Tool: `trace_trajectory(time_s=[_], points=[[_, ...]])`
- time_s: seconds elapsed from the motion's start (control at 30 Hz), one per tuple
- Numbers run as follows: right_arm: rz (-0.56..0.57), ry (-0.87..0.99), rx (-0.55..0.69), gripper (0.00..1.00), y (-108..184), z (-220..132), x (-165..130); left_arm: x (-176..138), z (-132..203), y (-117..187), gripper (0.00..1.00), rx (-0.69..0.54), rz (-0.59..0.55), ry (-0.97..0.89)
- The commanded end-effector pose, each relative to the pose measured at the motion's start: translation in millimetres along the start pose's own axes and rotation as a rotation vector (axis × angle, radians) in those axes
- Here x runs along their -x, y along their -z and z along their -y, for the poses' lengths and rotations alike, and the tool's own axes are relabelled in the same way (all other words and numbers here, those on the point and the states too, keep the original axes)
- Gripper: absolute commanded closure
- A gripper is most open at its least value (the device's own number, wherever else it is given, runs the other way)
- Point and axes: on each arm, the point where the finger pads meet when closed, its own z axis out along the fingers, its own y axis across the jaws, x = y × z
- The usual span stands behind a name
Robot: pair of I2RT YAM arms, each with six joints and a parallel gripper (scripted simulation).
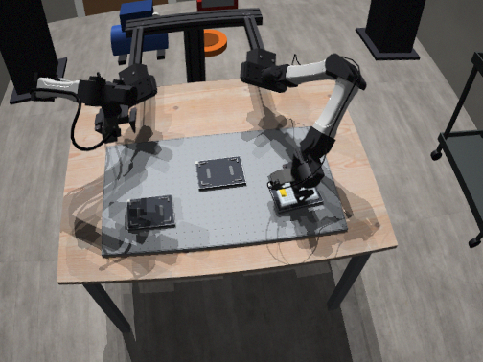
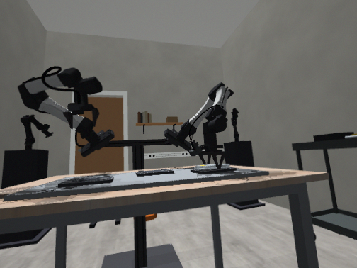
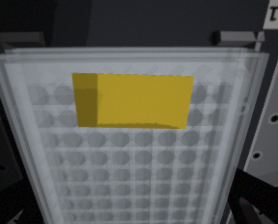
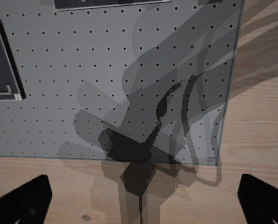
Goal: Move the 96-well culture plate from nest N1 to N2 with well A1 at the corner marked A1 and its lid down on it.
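The 96-well culture plate (image 1: 288,198) (image 3: 142,160), with a clear lid and a yellow label (image 1: 283,192) (image 3: 142,102), lies in the nest N2 (image 1: 288,210) (image 2: 198,171). It looks flat, and the lid looks level on it. A partly cut-off white corner mark (image 3: 272,14) shows in the left wrist view; well lettering is not readable. My left gripper (image 1: 304,195) (image 2: 213,164) is open, low over the plate, its fingers beside the plate's long sides and partly out of sight. The nest N1 (image 1: 150,212) (image 2: 85,181) is empty. My right gripper (image 1: 123,130) (image 4: 143,183) is open and empty, raised near the table's arm side.
A third, empty nest (image 1: 220,172) (image 2: 155,173) lies between the other two. All three sit on the grey perforated board (image 1: 216,234) (image 4: 60,125) on the wooden table (image 1: 216,267). The gantry bar (image 1: 194,19) carries both arms. A cart (image 1: 467,152) stands beside the table.
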Motion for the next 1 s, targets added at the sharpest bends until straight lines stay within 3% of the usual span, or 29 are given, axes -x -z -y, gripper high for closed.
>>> trace_trajectory(time_s=[0.0,0.97], points=[[-0.026,0.019,-0.099,0.00,1.5,0.6,-3.5,7.3,3.7,0.1,0.00,-0.001,0.009,-0.012],[-0.026,0.019,-0.099,0.00,1.5,0.6,-3.5,8.6,2.3,1.8,0.00,0.007,0.011,-0.009]])
